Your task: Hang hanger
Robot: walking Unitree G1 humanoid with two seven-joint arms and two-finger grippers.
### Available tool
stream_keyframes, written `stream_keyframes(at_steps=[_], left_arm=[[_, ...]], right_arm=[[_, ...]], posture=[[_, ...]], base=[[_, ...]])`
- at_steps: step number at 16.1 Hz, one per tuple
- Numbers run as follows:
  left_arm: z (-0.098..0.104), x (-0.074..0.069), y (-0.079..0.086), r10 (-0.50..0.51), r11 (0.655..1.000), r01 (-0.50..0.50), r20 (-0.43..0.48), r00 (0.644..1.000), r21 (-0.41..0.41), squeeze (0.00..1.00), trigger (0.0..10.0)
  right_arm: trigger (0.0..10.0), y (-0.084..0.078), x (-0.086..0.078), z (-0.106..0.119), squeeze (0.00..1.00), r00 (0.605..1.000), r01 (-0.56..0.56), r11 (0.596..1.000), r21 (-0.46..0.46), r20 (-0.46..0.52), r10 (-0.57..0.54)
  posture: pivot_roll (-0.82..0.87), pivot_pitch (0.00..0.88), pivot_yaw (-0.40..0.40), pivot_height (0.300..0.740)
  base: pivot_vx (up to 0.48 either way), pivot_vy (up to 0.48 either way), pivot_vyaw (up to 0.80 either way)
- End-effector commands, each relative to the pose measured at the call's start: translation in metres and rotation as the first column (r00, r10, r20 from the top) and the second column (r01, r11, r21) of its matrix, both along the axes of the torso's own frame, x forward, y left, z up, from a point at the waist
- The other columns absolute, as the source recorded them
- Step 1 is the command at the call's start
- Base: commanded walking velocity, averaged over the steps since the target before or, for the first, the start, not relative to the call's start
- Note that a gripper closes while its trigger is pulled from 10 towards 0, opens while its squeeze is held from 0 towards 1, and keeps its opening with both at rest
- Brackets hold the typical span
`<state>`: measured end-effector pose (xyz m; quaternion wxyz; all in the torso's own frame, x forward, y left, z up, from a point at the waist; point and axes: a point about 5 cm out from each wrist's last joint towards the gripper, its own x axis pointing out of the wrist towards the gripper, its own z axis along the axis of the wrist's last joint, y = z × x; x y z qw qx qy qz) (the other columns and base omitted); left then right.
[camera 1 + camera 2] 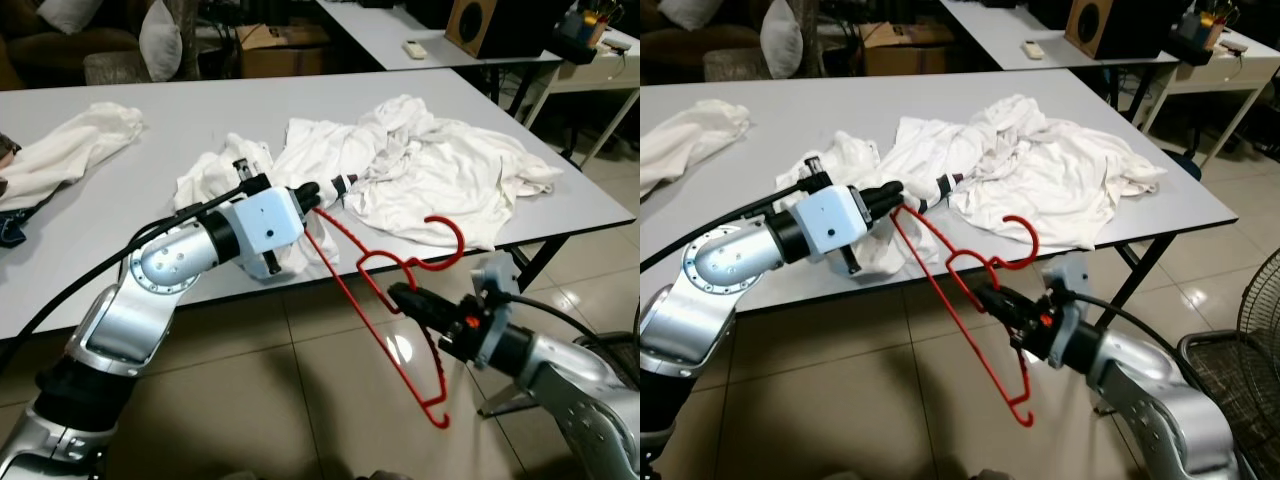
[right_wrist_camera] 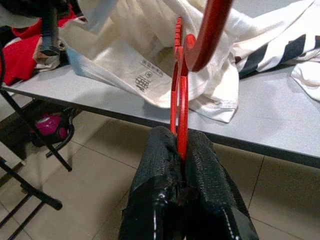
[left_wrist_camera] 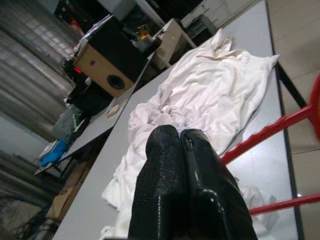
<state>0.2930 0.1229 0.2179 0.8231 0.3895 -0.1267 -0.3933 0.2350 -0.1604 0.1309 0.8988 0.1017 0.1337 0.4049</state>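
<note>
I see my right gripper (image 1: pixel 398 294) clamped on the red hanger (image 1: pixel 395 310), held in the air beside the grey table's (image 1: pixel 190 120) edge, while my left gripper (image 1: pixel 312 193), fingers pressed together, touches the hanger's upper end near the white clothes (image 1: pixel 430 170).

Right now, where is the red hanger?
In the left eye view the red hanger hangs off the grey table's front edge, held by the right gripper, below the white shirt.
</note>
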Motion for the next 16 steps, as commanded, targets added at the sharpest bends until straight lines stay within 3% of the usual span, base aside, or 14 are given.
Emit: stream_keyframes(at_steps=[1, 3, 4, 6, 8, 10, 11, 12, 14, 15, 16], left_arm=[[0.003, -0.001, -0.004, -0.037, 0.999, 0.037, -0.009, 0.999, 0.003, 0.0, 0.0], [-0.005, -0.002, -0.002, -0.056, 0.998, 0.059, -0.087, 0.995, 0.027, 0.0, 0.0], [-0.013, -0.001, 0.004, -0.037, 0.997, 0.046, -0.148, 0.988, 0.055, 0.0, 0.0], [-0.024, 0.0, 0.011, -0.023, 0.999, 0.016, -0.267, 0.963, -0.03, 0.0, 0.0], [-0.039, 0.001, 0.019, -0.02, 0.999, 0.001, -0.365, 0.931, -0.053, 0.0, 0.0], [-0.036, -0.004, 0.015, -0.096, 0.993, 0.057, -0.43, 0.898, -0.101, 0.0, 0.0], [-0.036, -0.007, 0.015, -0.112, 0.993, 0.082, -0.442, 0.89, -0.086, 0.0, 0.0], [-0.038, -0.009, 0.016, -0.12, 0.993, 0.11, -0.457, 0.881, -0.048, 0.0, 0.0], [-0.038, -0.007, 0.022, -0.079, 0.997, 0.079, -0.432, 0.898, -0.019, 0.0, 0.0], [-0.039, -0.006, 0.025, -0.06, 0.997, 0.076, -0.414, 0.908, 0.023, 0.0, 0.0], [-0.036, -0.005, 0.026, -0.06, 0.998, 0.067, -0.407, 0.912, 0.004, 0.0, 0.0]], right_arm=[[10.0, -0.002, 0.004, -0.004, 0.0, 0.999, 0.025, 0.999, -0.022, -0.022, -0.026], [10.0, -0.002, 0.02, -0.006, 0.0, 0.991, 0.12, 0.992, 0.043, -0.065, -0.117], [10.0, 0.001, 0.029, -0.005, 0.0, 0.982, 0.169, 0.976, 0.134, -0.109, -0.155], [10.0, 0.014, 0.041, -0.004, 0.0, 0.974, 0.2, 0.948, 0.249, -0.159, -0.164], [10.0, 0.037, 0.055, -0.003, 0.0, 0.964, 0.22, 0.897, 0.384, -0.228, -0.139], [10.0, 0.056, 0.067, 0.001, 0.0, 0.949, 0.25, 0.844, 0.475, -0.294, -0.116], [10.0, 0.06, 0.071, 0.004, 0.0, 0.941, 0.268, 0.809, 0.523, -0.323, -0.103], [10.0, 0.066, 0.076, 0.009, 0.0, 0.928, 0.299, 0.749, 0.591, -0.364, -0.083], [10.0, 0.066, 0.085, 0.011, 0.0, 0.897, 0.376, 0.658, 0.652, -0.434, -0.082], [10.0, 0.066, 0.087, 0.011, 0.0, 0.889, 0.396, 0.644, 0.655, -0.448, -0.092], [10.0, 0.065, 0.088, 0.009, 0.0, 0.884, 0.411, 0.642, 0.647, -0.455, -0.108]], posture=[[-0.1, 0.0, -0.017, 0.74], [-0.09, 0.0, -0.008, 0.74], [-0.09, 0.0, 0.001, 0.74], [-0.09, 0.0, 0.024, 0.74], [-0.08, 0.0, 0.04, 0.74], [-0.07, 0.0, 0.049, 0.74], [-0.07, 0.0, 0.049, 0.74], [-0.06, 0.0, 0.053, 0.74], [-0.05, 0.0, 0.056, 0.74], [-0.04, 0.0, 0.058, 0.74], [-0.04, 0.0, 0.062, 0.74]], base=[[0.0, 0.0, 0.0], [0.0, 0.0, 0.0], [0.0, 0.0, 0.0], [0.0, 0.0, 0.0], [0.0, 0.0, 0.0], [0.0, 0.0, 0.0], [0.0, 0.0, 0.0], [0.0, 0.0, 0.0], [0.0, 0.0, 0.0], [0.0, 0.0, 0.0], [0.0, 0.0, 0.0]])
